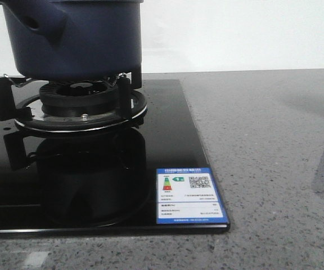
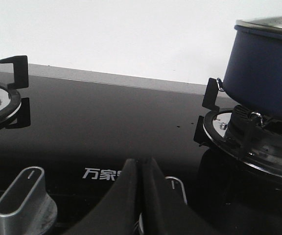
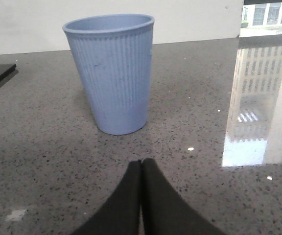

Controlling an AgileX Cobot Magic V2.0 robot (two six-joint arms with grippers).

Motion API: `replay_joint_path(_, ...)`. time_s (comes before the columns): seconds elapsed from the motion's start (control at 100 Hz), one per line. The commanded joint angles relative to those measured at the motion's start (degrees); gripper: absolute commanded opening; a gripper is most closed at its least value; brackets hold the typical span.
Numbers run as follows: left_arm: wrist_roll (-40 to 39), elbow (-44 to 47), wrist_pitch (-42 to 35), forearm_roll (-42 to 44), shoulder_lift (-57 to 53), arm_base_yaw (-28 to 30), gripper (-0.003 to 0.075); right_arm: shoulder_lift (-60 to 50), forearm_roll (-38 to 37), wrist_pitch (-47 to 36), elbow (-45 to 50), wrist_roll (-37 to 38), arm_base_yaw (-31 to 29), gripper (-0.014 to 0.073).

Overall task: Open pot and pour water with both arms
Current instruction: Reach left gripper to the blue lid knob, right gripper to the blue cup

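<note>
The pot (image 1: pixel 75 36) sits on the black supports of a burner (image 1: pixel 80 104) on the glossy black cooktop (image 1: pixel 167 135), which lies on the grey speckled counter (image 1: pixel 263 140); the left wrist view shows a shiny lid (image 2: pixel 270 23) on it. The left pincer (image 2: pixel 142 169) is pressed together, holding nothing, low over the near edge of the cooktop by a silver knob (image 2: pixel 21 198). The right pincer (image 3: pixel 141 169) is likewise pressed together and empty, above the counter near a light blue ribbed cup (image 3: pixel 112 73) standing upright
</note>
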Motion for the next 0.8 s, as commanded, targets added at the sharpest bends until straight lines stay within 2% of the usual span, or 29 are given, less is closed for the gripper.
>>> replay_joint_path(0.0, -0.4, 1.9, -4.4, -0.1, -1.4, -0.5, -0.0019, -1.1, -0.6, -4.5, 1.5, -0.1, -0.3, -0.0067)
replay_joint_path(0.79, -0.4, 1.9, -4.6, -0.1, -1.4, -0.5, -0.0019, -1.1, -0.6, -6.3, 1.4, -0.1, -0.3, -0.0067)
